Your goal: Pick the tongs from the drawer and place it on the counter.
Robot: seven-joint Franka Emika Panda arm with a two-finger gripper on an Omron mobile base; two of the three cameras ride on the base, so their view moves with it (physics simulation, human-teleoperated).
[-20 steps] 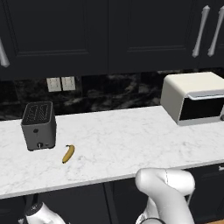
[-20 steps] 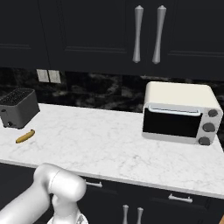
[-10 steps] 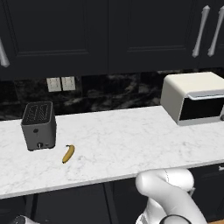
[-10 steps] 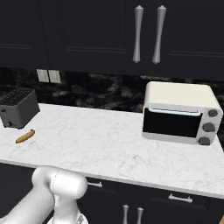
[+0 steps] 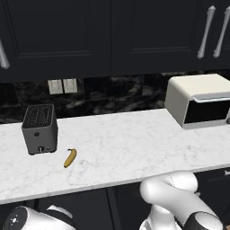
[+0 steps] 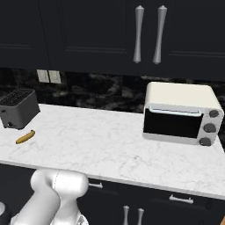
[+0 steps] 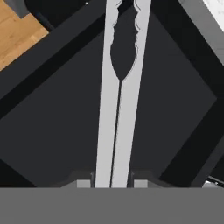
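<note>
Gripper (image 7: pixel 113 183) clenched on the tongs (image 7: pixel 118 109), fingers pressing both arms nearly together. Tongs extend away over the dark drawer (image 7: pixel 57 131) floor.

The white arm's rounded elbow section (image 5: pixel 173 193) has sunk lower against the front edge of the white marble tabletop (image 5: pixel 121 148) than a second ago, and in the right base view the same section (image 6: pixel 59 184) likewise sits lower. At the lower left of the left base view, the white rounded robot part (image 5: pixel 33 219) has risen further into view from the bottom edge than a second ago.
</note>
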